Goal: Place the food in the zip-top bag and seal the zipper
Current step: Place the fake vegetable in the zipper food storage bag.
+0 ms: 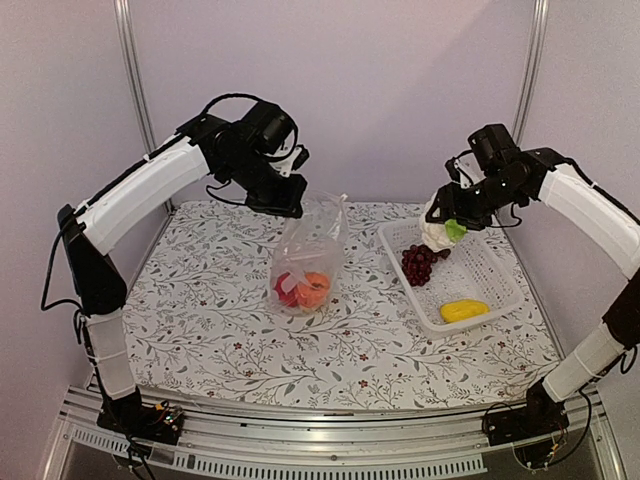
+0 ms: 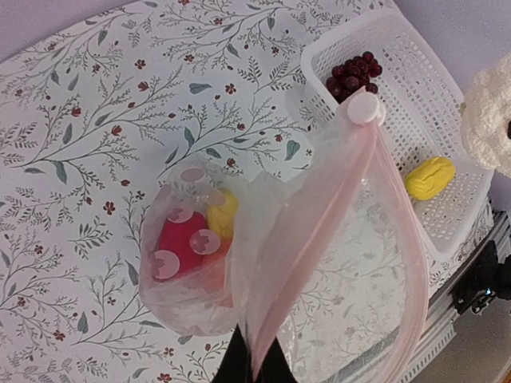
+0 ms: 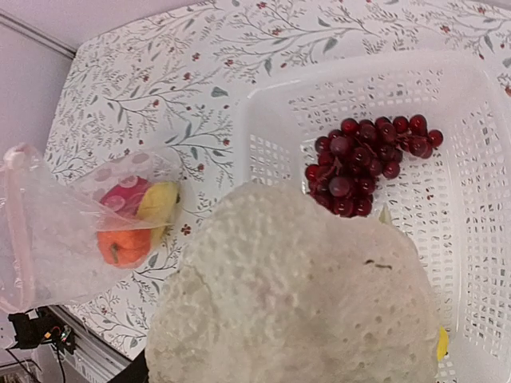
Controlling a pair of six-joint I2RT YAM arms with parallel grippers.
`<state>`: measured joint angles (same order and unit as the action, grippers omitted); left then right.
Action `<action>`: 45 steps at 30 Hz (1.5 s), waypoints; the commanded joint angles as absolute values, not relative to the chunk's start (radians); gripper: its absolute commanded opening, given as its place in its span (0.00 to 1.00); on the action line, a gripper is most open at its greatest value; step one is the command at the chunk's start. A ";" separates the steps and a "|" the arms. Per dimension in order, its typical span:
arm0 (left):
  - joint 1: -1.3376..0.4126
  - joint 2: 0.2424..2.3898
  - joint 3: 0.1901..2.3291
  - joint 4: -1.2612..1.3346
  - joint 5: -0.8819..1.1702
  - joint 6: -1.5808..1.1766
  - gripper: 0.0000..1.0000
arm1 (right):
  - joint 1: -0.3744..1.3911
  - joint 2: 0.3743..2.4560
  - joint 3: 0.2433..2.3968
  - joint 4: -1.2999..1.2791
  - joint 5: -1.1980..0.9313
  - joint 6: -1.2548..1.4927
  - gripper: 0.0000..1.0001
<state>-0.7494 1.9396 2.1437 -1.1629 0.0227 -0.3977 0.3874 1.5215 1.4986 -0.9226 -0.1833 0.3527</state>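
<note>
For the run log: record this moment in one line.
left gripper: holds bag mouth up | right gripper: cauliflower held over basket | in basket: grapes, yellow piece

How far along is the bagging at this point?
Done: red pepper, orange fruit and a yellow piece sit inside the zip-top bag, its mouth held up by the left jaws. In hand: the right jaws grip the cauliflower over the basket. Left: grapes, second yellow piece, then sealing.

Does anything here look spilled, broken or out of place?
Nothing stands out. The zip-top bag hangs from the left end effector with food inside. The right end effector holds the cauliflower over the basket. Nothing has spilled.
</note>
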 commanded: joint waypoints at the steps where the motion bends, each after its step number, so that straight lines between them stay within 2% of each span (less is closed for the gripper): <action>1: -0.736 1.937 2.133 -1.124 0.058 -0.418 0.00 | 0.494 1.515 1.655 -1.013 -0.201 0.390 0.47; 8: -0.741 1.944 2.144 -1.071 0.115 -0.456 0.00 | 0.622 1.590 1.846 -0.897 -0.347 0.514 0.46; 17: -0.744 1.910 2.108 -1.027 0.158 -0.490 0.00 | 0.650 1.751 1.923 -0.714 -0.550 0.596 0.47; 25: -0.746 1.845 2.040 -0.993 0.148 -0.502 0.00 | 0.671 1.860 1.958 -0.742 -0.466 0.638 0.48; 41: -0.744 1.843 1.982 -0.953 0.154 -0.530 0.00 | 0.719 1.948 2.069 -0.884 -0.527 0.676 0.50; 45: -0.744 1.828 1.988 -0.954 0.131 -0.533 0.00 | 0.727 1.979 2.113 -0.961 -0.476 0.694 0.56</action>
<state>-0.7498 1.8458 1.9961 -0.9836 0.1490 -0.5259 0.7090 1.9472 2.0594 -0.8730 -0.4973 0.6666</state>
